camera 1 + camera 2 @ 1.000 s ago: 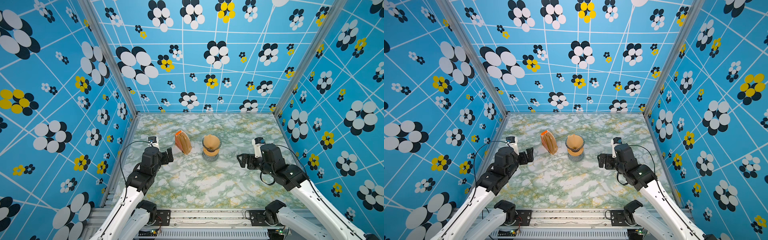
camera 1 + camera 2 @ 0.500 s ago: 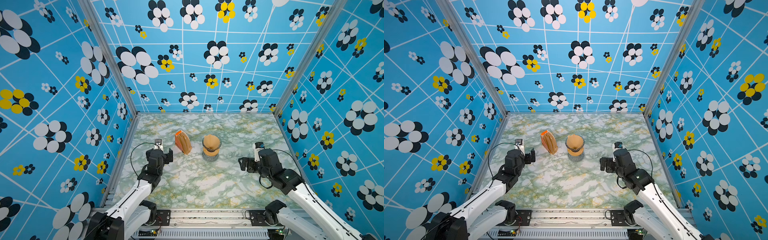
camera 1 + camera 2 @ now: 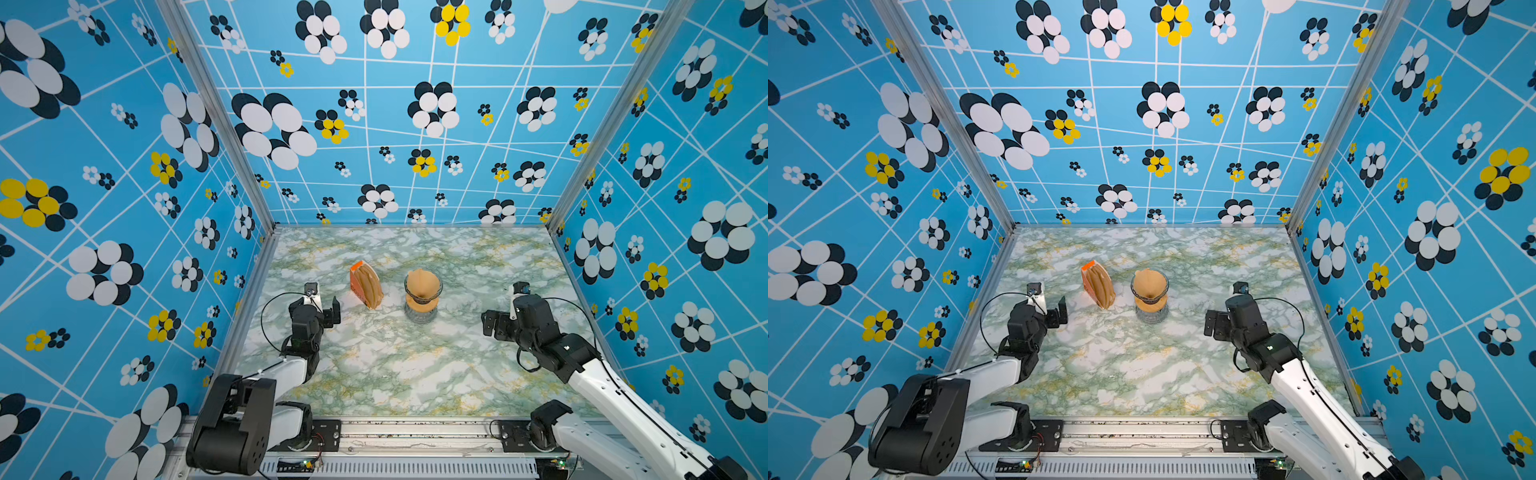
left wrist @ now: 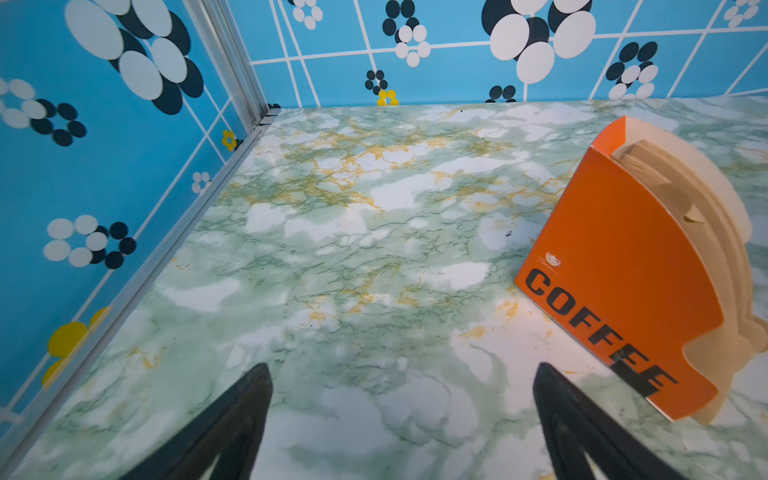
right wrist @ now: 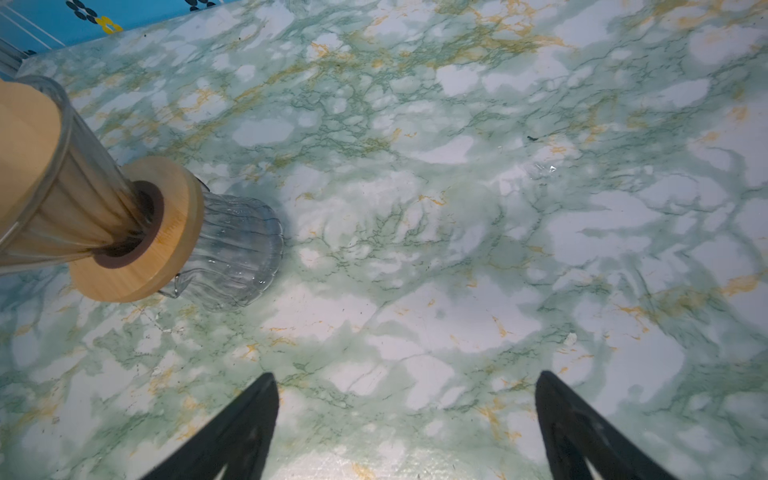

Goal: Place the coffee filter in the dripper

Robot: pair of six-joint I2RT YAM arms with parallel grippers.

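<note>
Narrow gap between packet (image 3: 365, 284) and dripper (image 3: 423, 286)

On the table (image 3: 374, 374), the coffee filter (image 3: 422, 284) sits in the dripper (image 3: 436, 291), which stands on a wooden ring (image 5: 166, 266) atop a glass jug (image 5: 241, 249), near the middle. The filter packet (image 3: 365, 284) stands just left of it. Left gripper (image 3: 322, 305) lies left of the packet, right gripper (image 3: 498, 316) right of the jug, both nearer.

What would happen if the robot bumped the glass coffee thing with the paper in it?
It would probably tip: the glass dripper sits high on a wooden ring over a small ribbed glass jug, so the stack looks top-heavy. The glass could likely crack if it fell. The coffee filter inside looks thin and light, so it might pop out.
</note>
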